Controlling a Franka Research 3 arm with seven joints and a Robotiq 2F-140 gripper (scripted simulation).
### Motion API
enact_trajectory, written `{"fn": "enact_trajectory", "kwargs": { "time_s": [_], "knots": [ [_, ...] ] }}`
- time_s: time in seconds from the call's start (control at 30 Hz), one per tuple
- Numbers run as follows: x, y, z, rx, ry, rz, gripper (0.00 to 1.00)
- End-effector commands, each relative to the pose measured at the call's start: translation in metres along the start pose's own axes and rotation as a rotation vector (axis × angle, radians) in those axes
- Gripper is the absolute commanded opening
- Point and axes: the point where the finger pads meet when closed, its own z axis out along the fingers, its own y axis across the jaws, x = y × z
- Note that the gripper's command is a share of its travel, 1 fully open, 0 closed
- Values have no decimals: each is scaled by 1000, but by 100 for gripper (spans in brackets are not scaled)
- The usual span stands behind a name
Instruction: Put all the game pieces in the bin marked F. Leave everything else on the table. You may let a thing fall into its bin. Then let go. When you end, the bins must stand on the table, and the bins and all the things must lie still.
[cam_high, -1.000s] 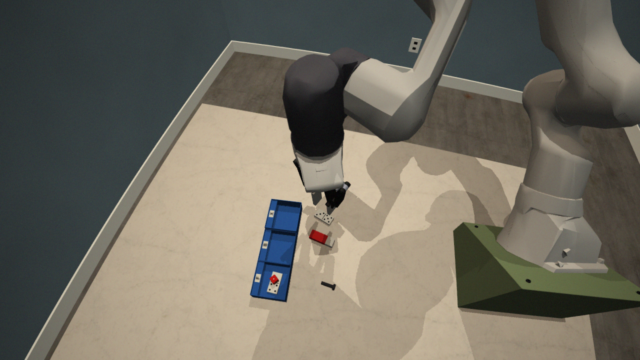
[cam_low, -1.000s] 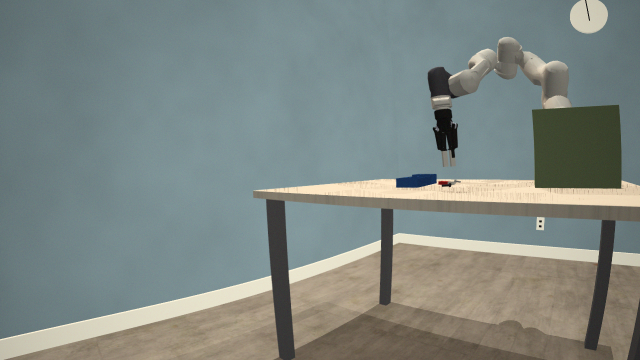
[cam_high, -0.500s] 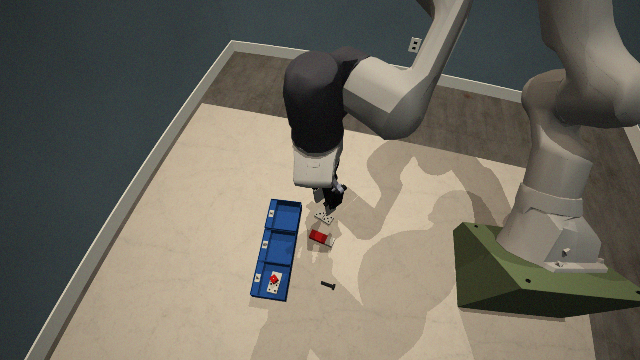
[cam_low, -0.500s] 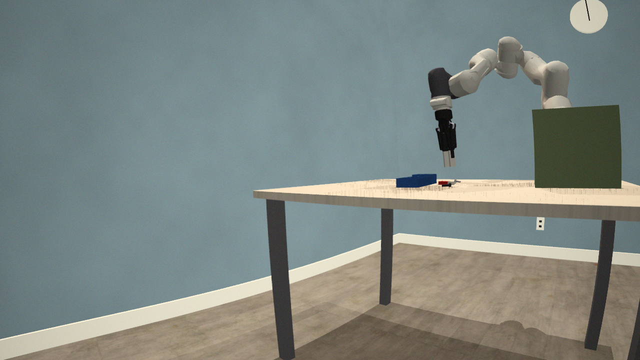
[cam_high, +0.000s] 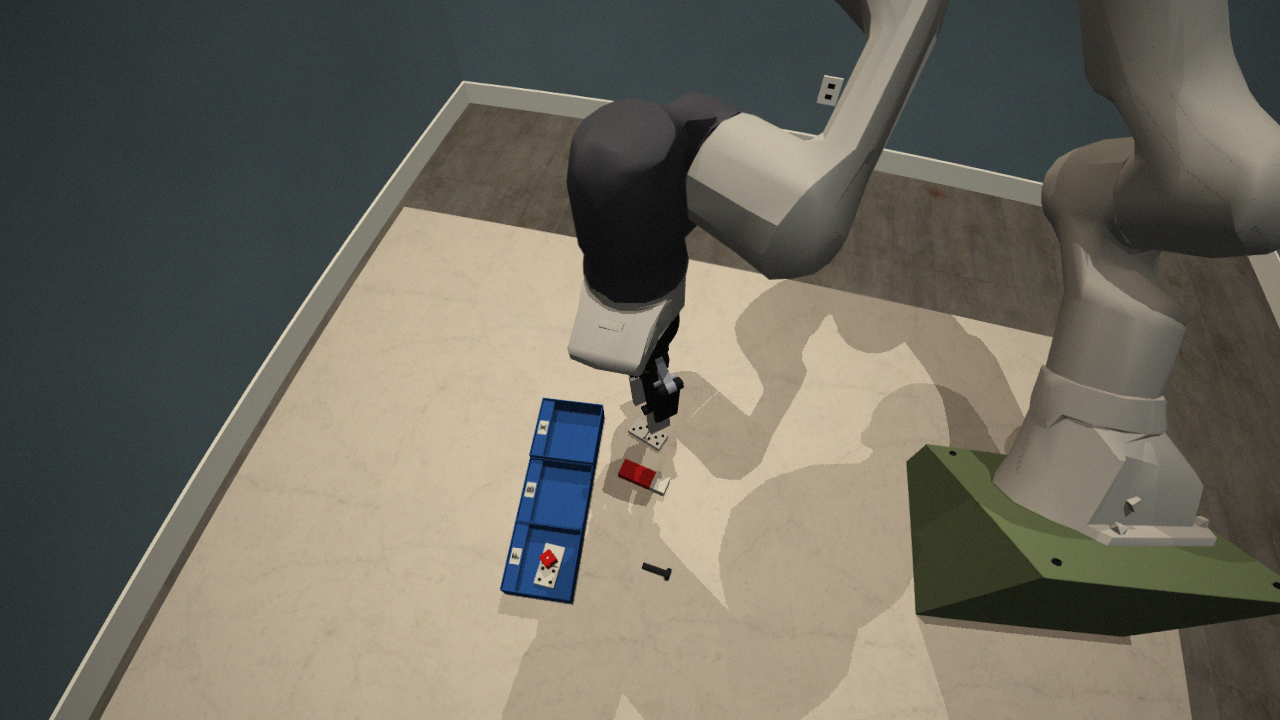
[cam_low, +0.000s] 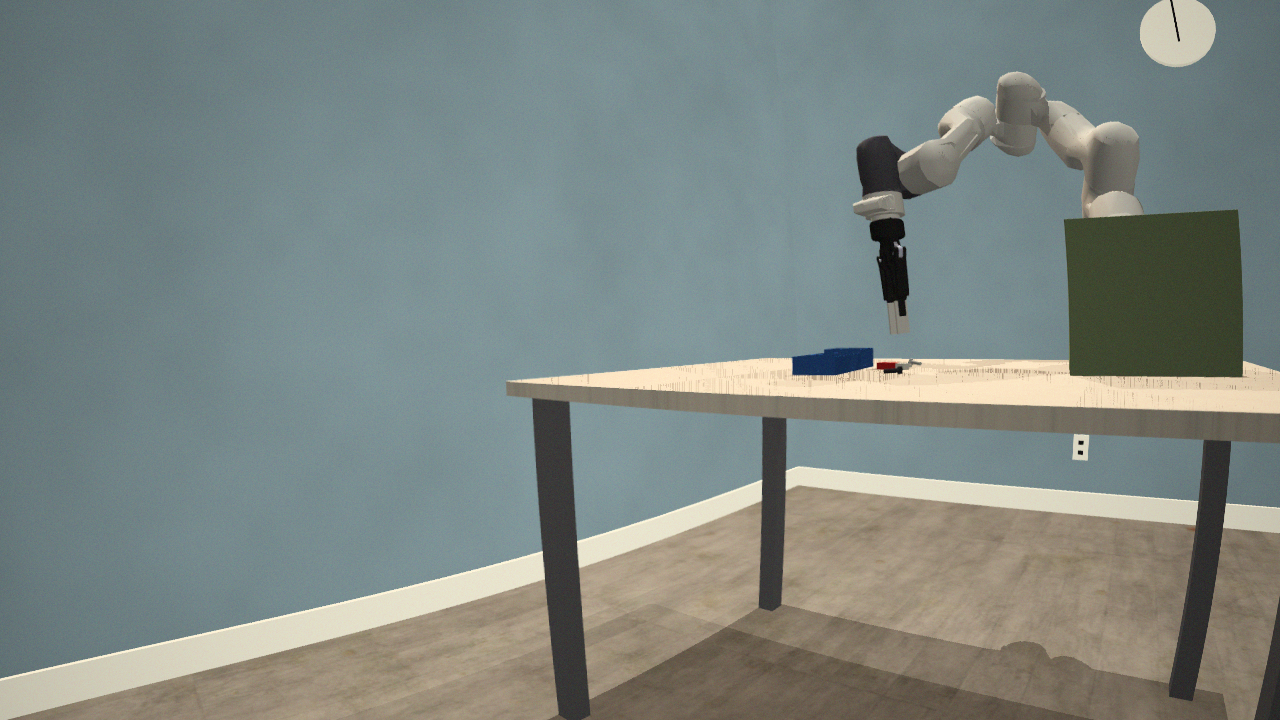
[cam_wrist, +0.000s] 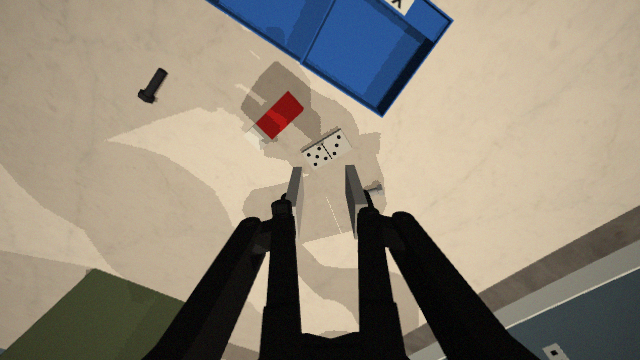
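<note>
My gripper (cam_high: 650, 411) (cam_low: 897, 331) (cam_wrist: 324, 180) is partly open and empty, pointing down above the table. A white domino with black dots (cam_high: 648, 436) (cam_wrist: 327, 148) lies flat on the table, just ahead of the fingertips in the wrist view. The bin marked F (cam_high: 570, 568) is the nearest compartment of the blue row in the top view. It holds another white domino (cam_high: 544, 578) with a red die (cam_high: 548, 558) resting on it. Bin F is out of the wrist view.
Bin B (cam_high: 563, 494) and bin X (cam_high: 572, 436) (cam_wrist: 360, 55) look empty. A red block with a white end (cam_high: 638, 473) (cam_wrist: 279, 116) lies between the domino and a black bolt (cam_high: 657, 570) (cam_wrist: 154, 85). A grey bolt (cam_wrist: 376, 190) lies partly hidden by the right finger.
</note>
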Motion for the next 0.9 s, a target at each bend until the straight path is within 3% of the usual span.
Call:
{"fn": "enact_trajectory", "kwargs": {
  "time_s": [0.0,0.87],
  "knots": [
    [1,-2,-1,-1,12,157,25],
    [2,-2,-1,2,33,539,25]
  ]
}}
